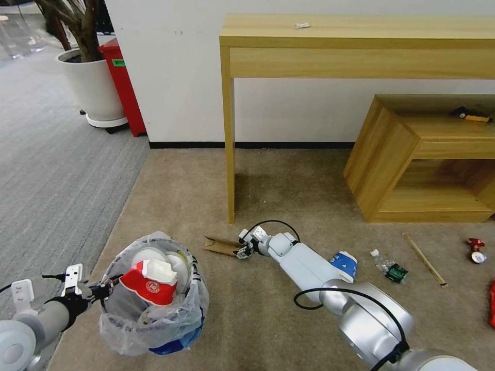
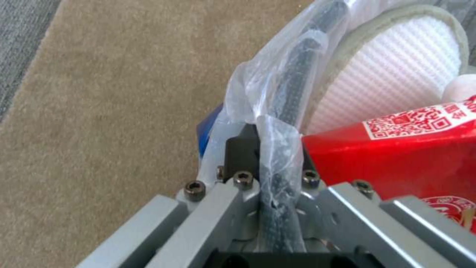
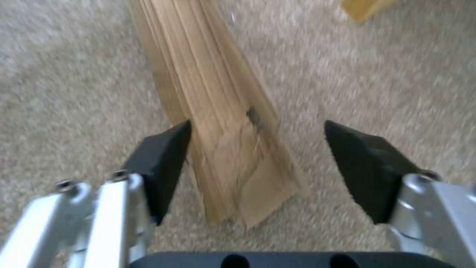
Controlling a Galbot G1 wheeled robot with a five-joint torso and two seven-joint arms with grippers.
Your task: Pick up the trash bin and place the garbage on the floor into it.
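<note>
My left gripper (image 1: 105, 291) is shut on the near rim of the trash bin (image 1: 175, 342), pinching the rim and its plastic liner (image 2: 270, 149). A red-white cup (image 1: 149, 282) and white insoles (image 2: 396, 74) lie inside the bin. On the beige floor (image 1: 268, 319), my right gripper (image 1: 241, 252) stands open around one end of a flat cardboard piece (image 1: 221, 246); in the right wrist view the cardboard (image 3: 213, 93) lies between the pads, against one of them. More garbage lies to the right: a blue carton (image 1: 344, 265), a small bottle (image 1: 388, 265), a stick (image 1: 424, 258), a red can (image 1: 477, 251) and a red wrapper (image 1: 492, 304).
A wooden console table (image 1: 356, 36) stands against the wall, its leg (image 1: 230, 154) just beyond the cardboard. A low wooden shelf (image 1: 412, 165) sits at the right. A tall red bin (image 1: 124, 87) and a potted plant (image 1: 95, 87) stand on grey ribbed carpet (image 1: 51, 170) at the left.
</note>
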